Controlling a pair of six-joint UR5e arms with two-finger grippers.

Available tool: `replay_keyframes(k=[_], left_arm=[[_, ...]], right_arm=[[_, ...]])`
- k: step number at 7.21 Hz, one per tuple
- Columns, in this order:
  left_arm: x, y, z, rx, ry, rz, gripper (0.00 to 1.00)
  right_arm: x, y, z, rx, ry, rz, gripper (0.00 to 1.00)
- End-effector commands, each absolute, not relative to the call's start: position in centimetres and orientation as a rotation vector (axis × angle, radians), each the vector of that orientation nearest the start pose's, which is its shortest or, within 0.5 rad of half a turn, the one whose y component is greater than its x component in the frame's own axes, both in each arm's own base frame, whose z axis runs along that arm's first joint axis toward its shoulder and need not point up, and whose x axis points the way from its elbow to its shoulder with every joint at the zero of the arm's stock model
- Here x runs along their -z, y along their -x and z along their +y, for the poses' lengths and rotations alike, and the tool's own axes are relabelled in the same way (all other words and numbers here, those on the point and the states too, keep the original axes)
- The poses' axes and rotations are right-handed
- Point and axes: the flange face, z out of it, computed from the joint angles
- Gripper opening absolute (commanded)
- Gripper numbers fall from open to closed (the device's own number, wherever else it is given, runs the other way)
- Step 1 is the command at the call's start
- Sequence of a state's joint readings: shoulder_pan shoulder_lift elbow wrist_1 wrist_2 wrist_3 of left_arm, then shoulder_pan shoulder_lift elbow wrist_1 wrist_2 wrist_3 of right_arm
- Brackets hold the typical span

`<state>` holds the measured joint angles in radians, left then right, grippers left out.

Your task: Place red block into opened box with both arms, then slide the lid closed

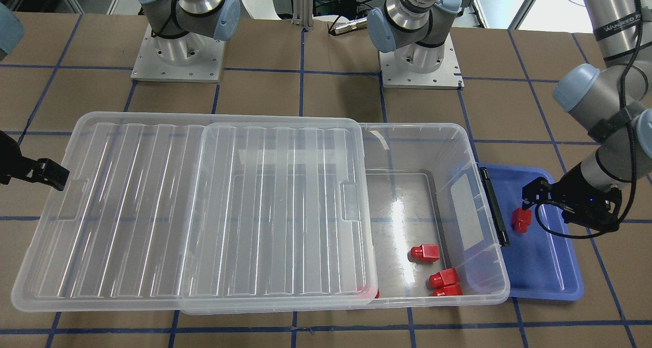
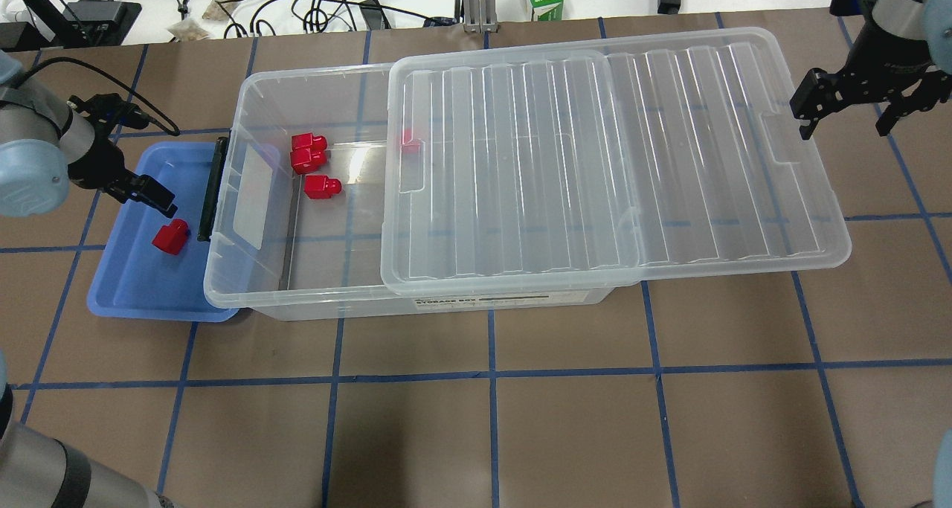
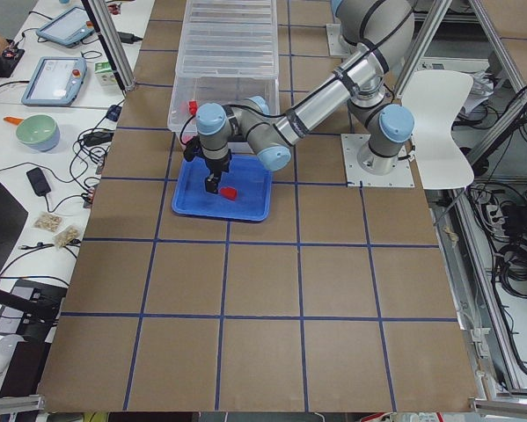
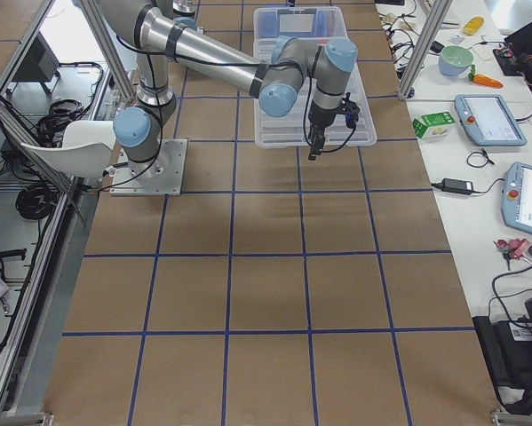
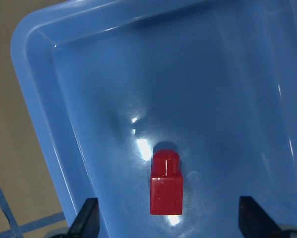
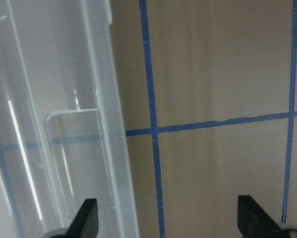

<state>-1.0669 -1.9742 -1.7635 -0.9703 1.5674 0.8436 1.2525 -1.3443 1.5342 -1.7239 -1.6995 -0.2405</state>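
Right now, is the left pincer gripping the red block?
No, the left pincer is open, its tips clear of the red block lying in the blue tray.

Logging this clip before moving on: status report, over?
Left gripper open over red block in blue tray, not gripped. Right gripper open at outer end of lid. Lid partly off; box uncovered by tray, other blocks inside.

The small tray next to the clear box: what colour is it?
The tray is plain blue, clearest in the overhead exterior view.
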Motion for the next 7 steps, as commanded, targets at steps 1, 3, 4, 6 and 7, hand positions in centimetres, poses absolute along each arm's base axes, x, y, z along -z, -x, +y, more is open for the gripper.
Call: replay_keyframes(k=[1,3,4,6,7], left_arm=[[-20.0,-17.1,-58.0,-0.036,-0.517,3.119,1.00],[-18.8,-16.8,-57.3,-0.080,-0.516,3.131,0.99],[-18.6,-16.8,-57.2,-0.089,-0.524,3.130,0.75],[-18.1,-16.9,-57.4,-0.100,-0.529,3.132,0.34],[-18.0,-16.9,-57.3,-0.107,-0.517,3.131,0.24]], right_arm=[[-45.3,2.7,-57.0,-0.085,-0.040,3.227,1.00],[-48.9,-3.3,-54.7,-0.050,0.031,3.227,1.00],[-48.4,-8.0,-54.5,-0.042,0.053,3.219,1.00],[-48.0,-10.1,-53.6,-0.076,0.048,3.236,1.00],[-48.2,-10.1,-52.8,-0.127,0.065,3.224,1.00]])
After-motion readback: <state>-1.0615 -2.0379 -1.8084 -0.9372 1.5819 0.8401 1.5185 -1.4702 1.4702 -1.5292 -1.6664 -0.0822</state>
